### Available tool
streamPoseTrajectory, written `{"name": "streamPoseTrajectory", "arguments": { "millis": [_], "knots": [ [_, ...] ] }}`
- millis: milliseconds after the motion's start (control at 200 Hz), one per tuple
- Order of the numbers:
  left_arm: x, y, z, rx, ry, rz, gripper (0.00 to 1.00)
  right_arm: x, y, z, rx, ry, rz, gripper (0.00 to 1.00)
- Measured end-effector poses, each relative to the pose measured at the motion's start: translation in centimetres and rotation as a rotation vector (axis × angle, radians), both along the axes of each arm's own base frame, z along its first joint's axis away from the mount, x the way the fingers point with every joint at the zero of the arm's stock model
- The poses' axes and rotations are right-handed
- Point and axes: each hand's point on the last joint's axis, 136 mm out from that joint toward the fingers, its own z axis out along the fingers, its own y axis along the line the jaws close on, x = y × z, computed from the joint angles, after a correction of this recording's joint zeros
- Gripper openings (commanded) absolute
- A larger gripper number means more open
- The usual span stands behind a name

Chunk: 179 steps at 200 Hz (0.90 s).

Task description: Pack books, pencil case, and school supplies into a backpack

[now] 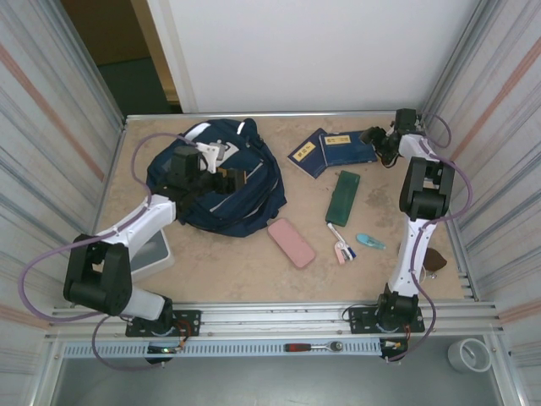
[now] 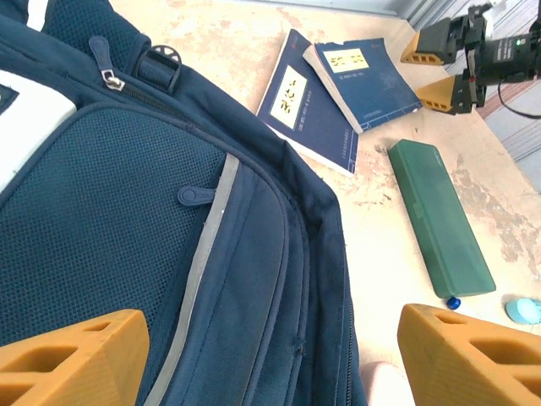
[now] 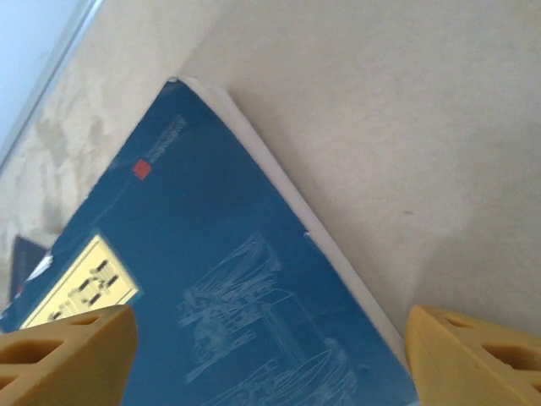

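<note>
Over at the back of the tabletop [image 1: 254, 262]: books [image 1: 330, 150] overlapped, unpacked, just beside the backpack [image 1: 218, 182]. Right hand [image 1: 376, 142] released, spread wide over the upper book's corner, likely lining up a pinch on its edge. Left hand [image 2: 270, 364] released too, poised above the backpack, probably to steady it.

Books [image 1: 326, 152] sit R of backpack [image 1: 254, 182], w/ gap.
</note>
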Motion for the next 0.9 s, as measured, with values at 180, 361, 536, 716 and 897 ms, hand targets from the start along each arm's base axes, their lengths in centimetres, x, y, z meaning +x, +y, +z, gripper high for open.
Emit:
{"name": "streamPoseTrajectory", "arguments": {
  "millis": [180, 361, 536, 716, 897],
  "knots": [
    [0.1, -2.0, -1.6, 0.016, 0.043, -0.035, 0.78, -1.8, 3.6, -0.5, 0.053, 0.024, 0.148, 0.66],
    [0.8, -4.5, -2.4, 0.027, 0.065, -0.081, 0.78, -6.8, 10.9, -0.1, 0.142, 0.058, 0.373, 0.61],
    [0.8, -5.5, -2.7, 0.031, 0.073, -0.1, 0.78, -8.1, 13.1, 3.6, 0.086, -0.006, 0.424, 0.67],
    [0.7, -5.5, -2.9, 0.034, 0.079, -0.096, 0.78, -4.8, 9.8, 4.1, -0.036, -0.068, 0.329, 0.68],
    [0.8, -5.4, -3.3, 0.044, 0.085, -0.087, 0.78, -0.9, 10.1, 2.5, -0.068, -0.087, 0.324, 0.63]
  ]
}}
